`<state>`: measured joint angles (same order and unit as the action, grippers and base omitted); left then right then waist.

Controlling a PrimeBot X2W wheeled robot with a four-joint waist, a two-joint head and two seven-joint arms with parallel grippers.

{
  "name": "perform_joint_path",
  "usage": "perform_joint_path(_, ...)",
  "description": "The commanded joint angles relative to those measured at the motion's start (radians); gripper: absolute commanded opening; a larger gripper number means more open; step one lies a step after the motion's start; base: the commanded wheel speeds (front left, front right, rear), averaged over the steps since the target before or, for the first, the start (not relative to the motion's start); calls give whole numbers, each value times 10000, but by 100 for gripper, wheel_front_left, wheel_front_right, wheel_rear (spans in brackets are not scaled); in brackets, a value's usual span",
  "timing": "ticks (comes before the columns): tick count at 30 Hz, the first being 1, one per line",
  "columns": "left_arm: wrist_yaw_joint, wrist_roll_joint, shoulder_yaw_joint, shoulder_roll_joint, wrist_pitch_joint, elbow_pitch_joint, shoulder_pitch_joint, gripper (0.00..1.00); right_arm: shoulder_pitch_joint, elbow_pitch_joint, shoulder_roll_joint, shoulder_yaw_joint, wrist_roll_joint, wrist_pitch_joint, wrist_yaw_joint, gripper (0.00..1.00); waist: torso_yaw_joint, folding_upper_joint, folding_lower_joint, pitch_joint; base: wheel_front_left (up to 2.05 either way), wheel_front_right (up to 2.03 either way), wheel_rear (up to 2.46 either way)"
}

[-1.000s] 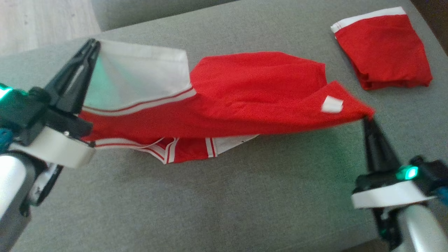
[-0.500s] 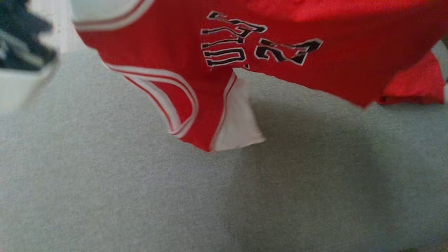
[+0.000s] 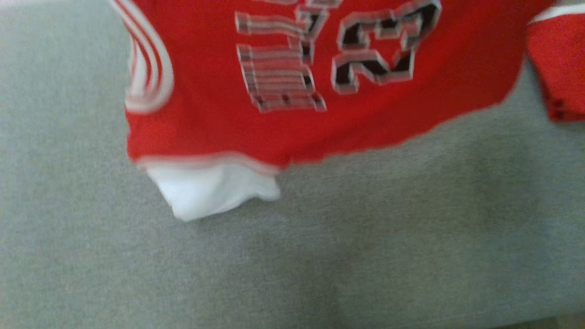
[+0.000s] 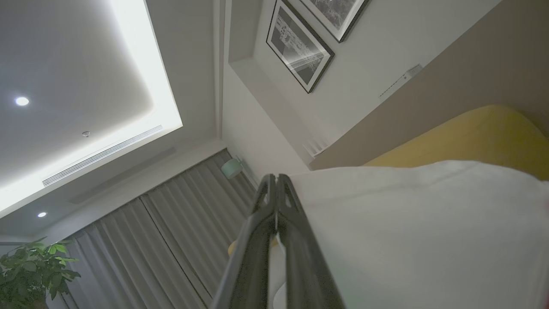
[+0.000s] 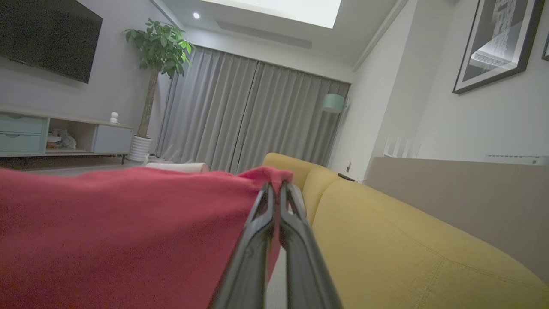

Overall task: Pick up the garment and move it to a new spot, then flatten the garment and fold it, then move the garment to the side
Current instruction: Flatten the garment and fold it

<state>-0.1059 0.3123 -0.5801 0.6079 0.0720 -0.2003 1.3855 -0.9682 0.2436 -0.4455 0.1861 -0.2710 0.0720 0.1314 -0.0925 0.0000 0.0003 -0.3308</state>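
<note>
**Above the grey cushion, a jersey hangs from two thin pinches**

Between the two arms the garment (image 3: 205, 132) is strung up in the air, a red jersey with black-and-white lettering and white striped trim. The left gripper (image 4: 276, 180) has its fingers pressed together on a white corner of the cloth, which spreads away to the right of its tips. The right gripper (image 5: 276, 186) is likewise closed, with a small tuft of red fabric bunched over its fingertips and the rest of the cloth falling off to their left. Below both grippers the body of the jersey sags toward the grey cushion (image 3: 320, 256), and its white panel (image 3: 210, 189) hangs lowest. The head view is blurred, so I cannot tell whether that panel touches the cushion.

Both holds look slight to me, just corners caught at the very tips. A quick swing or a hard pull apart could tug one corner free and drop that side in a heap. If the arms come down unevenly, the low panel may land first and fold under. A folded red piece (image 3: 557, 68) lies close beyond the right gripper's side, and the jersey could be laid over it.
</note>
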Motion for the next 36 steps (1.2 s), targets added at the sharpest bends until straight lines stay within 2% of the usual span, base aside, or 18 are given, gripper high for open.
perform_joint_path(1, -12, -130, 362, 280, 124, -79, 817, 0, -451, -79, -62, 68, -47, 73, -7, 0, 313, 0, -3, -809, 0, 0, 0)
perform_joint_path(3, 3, -503, 236, 83, 540, -749, 1465, 0, -1175, 510, -92, 154, -12, 344, -7, 0, 417, 0, -3, -1179, 0, 0, 0)
perform_joint_path(6, 418, -1146, 242, -306, 1362, -1688, 2638, 0, -2535, 1531, -118, -31, 275, 1186, -7, 0, 549, 0, -3, -1636, 0, 0, 0)
perform_joint_path(8, 470, -1318, 245, -441, 1630, -2052, 3079, 0, -2973, 1891, -131, -124, 438, 1455, -7, 0, 594, 0, -3, -1731, 0, 0, 0)
perform_joint_path(11, 389, -1342, 190, -587, 1825, -2289, 3179, 0, -3104, 2256, -176, -62, 652, 1667, -7, 0, 656, 0, -3, -1782, 0, 0, 0)
perform_joint_path(15, 181, -1184, 126, -393, 1888, -1995, 2490, 0, -2644, 2645, -217, 153, 625, 1786, -7, 0, 697, 0, -3, -1911, 0, 0, 0)
perform_joint_path(19, 137, -966, 255, 23, 1894, -970, 896, 0, -1814, 3014, -290, 250, 416, 1858, -7, 0, 751, 0, -3, -1969, 0, 0, 0)
perform_joint_path(23, 513, -917, 396, 523, 1895, 261, -1361, 0, -572, 3098, -303, 143, 210, 1889, -7, 0, 764, 0, -3, -1768, 0, 0, 0)
perform_joint_path(26, 938, -859, 463, 928, 1896, 1292, -3429, 0, 695, 2763, -302, 44, 35, 1893, -7, 0, 714, 0, -3, -1479, 0, 0, 0)
perform_joint_path(30, 1783, -980, 529, 1414, 1896, 2671, -6335, 0, 2629, 2017, -299, -110, -119, 1895, -7, 0, 596, 0, -3, -1025, 0, 0, 0)
perform_joint_path(33, 2424, -1017, 473, 1456, 1896, 3487, -8339, 0, 4067, 1507, -287, -226, -172, 1896, -7, 0, 532, 0, -3, -690, 0, 0, 0)
perform_joint_path(34, 2424, -1017, 473, 1456, 1896, 3487, -8339, 0, 4067, 1507, -287, -226, -172, 1896, -7, 0, 532, 0, -3, -690, 0, 0, 0)
perform_joint_path(36, 2759, -1032, 399, 1433, 1897, 3804, -9474, 0, 4950, 1212, -250, -310, -197, 1896, -7, 0, 500, 0, -3, -472, 0, 0, 0)
